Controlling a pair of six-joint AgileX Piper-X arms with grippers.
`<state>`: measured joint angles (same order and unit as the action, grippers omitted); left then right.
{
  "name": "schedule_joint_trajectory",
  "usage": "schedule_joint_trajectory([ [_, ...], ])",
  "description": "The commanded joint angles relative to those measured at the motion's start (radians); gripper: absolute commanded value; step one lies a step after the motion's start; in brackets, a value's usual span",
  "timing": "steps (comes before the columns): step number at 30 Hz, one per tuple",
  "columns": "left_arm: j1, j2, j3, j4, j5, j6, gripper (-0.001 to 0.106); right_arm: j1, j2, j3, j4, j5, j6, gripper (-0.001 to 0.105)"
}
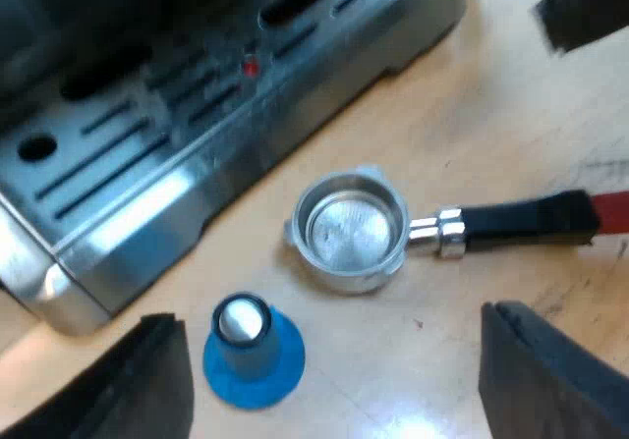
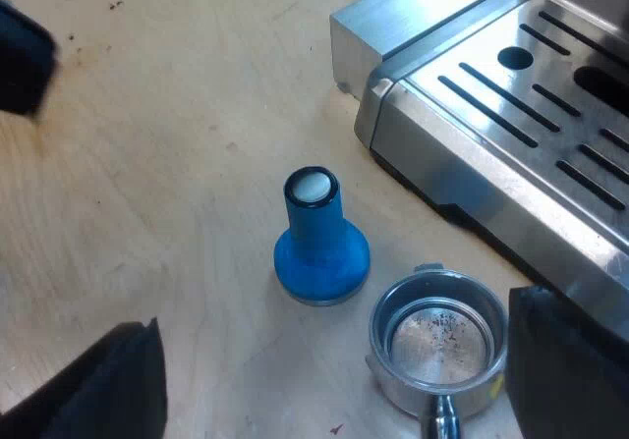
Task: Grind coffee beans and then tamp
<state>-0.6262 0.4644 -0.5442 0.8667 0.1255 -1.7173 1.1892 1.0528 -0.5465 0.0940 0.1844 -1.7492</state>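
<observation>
The metal holder (image 1: 351, 231) lies loose on the wooden table beside the espresso machine's drip tray (image 1: 147, 154). Its dark handle (image 1: 521, 221) ends in red. The basket (image 2: 439, 343) holds just a few dark specks. A blue tamper (image 1: 253, 351) stands upright on its base close to the holder's rim. My left gripper (image 1: 334, 390) hovers open above the table, with the tamper and holder between its spread fingers (image 1: 147, 385). My right gripper (image 2: 334, 400) is open too, above the tamper (image 2: 319, 247) and the holder, holding nothing.
The machine's slotted steel drip tray (image 2: 511, 115) runs along one side of the holder and tamper. A dark blurred shape (image 1: 585, 7) hangs beyond the handle's red end, and another (image 2: 22, 61) over the bare wood away from the machine.
</observation>
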Motion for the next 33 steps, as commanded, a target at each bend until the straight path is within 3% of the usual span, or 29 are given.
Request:
schedule_joint_trajectory([
  [1,-0.004,0.044,-0.001,-0.004,-0.042,-0.035,0.064,0.002,-0.006,-0.002,-0.015,-0.009,-0.017,0.071],
  [10,-0.004,0.177,-0.001,-0.009,-0.098,-0.056,0.064,0.002,-0.006,-0.002,-0.015,-0.009,-0.004,0.071],
  [21,-0.004,0.327,-0.001,-0.072,-0.096,-0.056,0.064,0.002,-0.006,-0.002,-0.015,-0.009,-0.004,0.071],
  [33,-0.004,0.389,-0.001,-0.127,-0.111,-0.056,0.064,0.002,-0.006,-0.002,-0.015,-0.009,-0.004,0.071],
])
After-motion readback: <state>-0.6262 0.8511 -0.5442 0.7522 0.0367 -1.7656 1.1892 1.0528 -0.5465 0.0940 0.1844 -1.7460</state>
